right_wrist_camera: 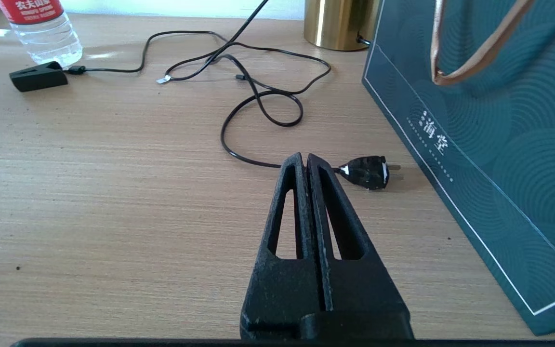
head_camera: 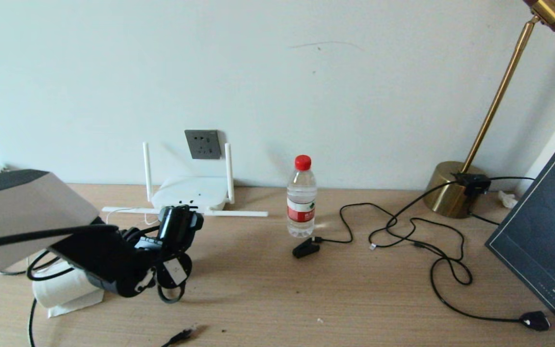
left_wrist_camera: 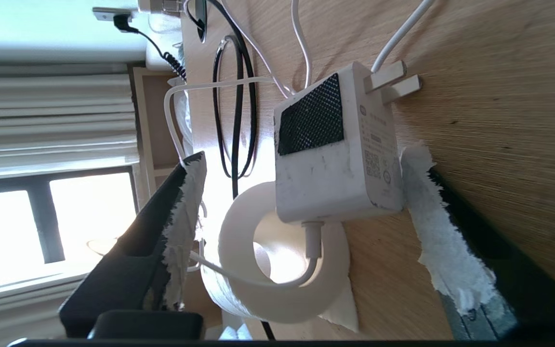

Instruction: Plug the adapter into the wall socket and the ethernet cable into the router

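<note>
The adapter (left_wrist_camera: 335,164), a white cube with a dark mesh face, lies on the wooden table with its prongs (left_wrist_camera: 393,84) pointing away from me. My left gripper (left_wrist_camera: 306,156) stands open around it, one taped finger (left_wrist_camera: 183,202) well clear and the other finger (left_wrist_camera: 443,241) close beside its printed side. In the head view my left arm (head_camera: 113,260) hides the adapter. The router (head_camera: 191,193) sits against the wall under the wall socket (head_camera: 203,143). The ethernet cable's plug (head_camera: 183,333) lies near the table's front edge. My right gripper (right_wrist_camera: 305,159) is shut and empty over the table.
A white paper roll (left_wrist_camera: 277,270) lies just left of the adapter. A water bottle (head_camera: 301,197) stands mid-table with a black clip (head_camera: 305,248) and looping black cords (head_camera: 431,250) to its right. A brass lamp base (head_camera: 446,190), a black mains plug (right_wrist_camera: 369,172) and a dark teal bag (head_camera: 547,231) fill the right side.
</note>
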